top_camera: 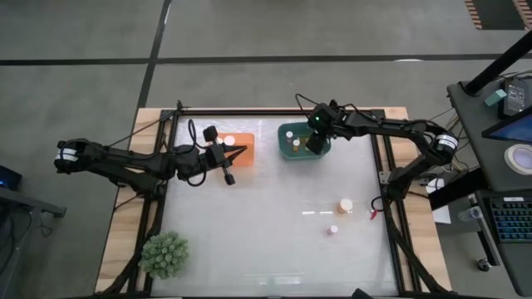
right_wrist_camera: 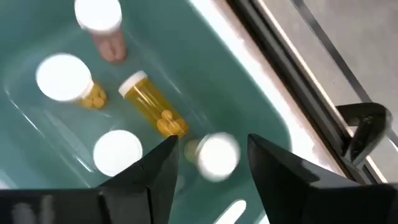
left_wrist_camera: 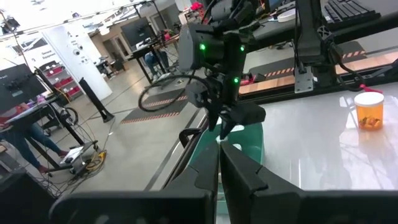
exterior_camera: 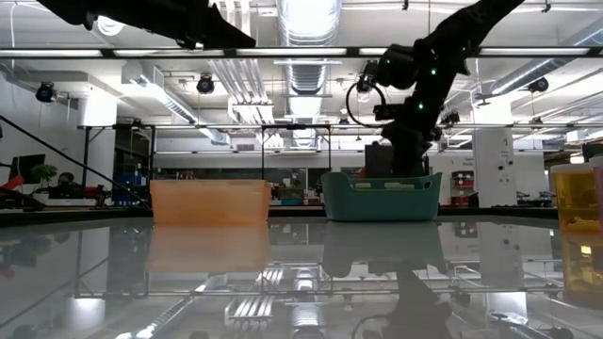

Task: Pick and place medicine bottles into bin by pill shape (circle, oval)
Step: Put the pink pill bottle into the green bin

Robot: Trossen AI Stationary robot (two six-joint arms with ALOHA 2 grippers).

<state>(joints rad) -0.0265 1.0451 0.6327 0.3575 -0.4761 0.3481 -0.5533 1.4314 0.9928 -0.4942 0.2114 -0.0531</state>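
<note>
The right tool (top_camera: 316,143) hangs over the teal bin (top_camera: 287,152). Its two fingers are spread apart and they hold nothing. Right under the gap between them is a bottle (right_wrist_camera: 214,155) with a white cap. It looks blurry, so I think it has just been let go and is dropping in.

Four more bottles are in the bin below this tool. One bottle (right_wrist_camera: 152,106) lies on its side just past the fingers. The other three stand up a bit farther off.

Two bottles wait on the counter (top_camera: 249,224), well away from the right tool: a bigger one (top_camera: 345,204) and a tiny one (top_camera: 333,230).

The bottles look light, hard and smooth. They could roll or slip. I think the best hold is across the round sides, just under the cap.

The left tool (top_camera: 229,159) is shut and empty. It waits high above the orange bin (top_camera: 243,141).
</note>
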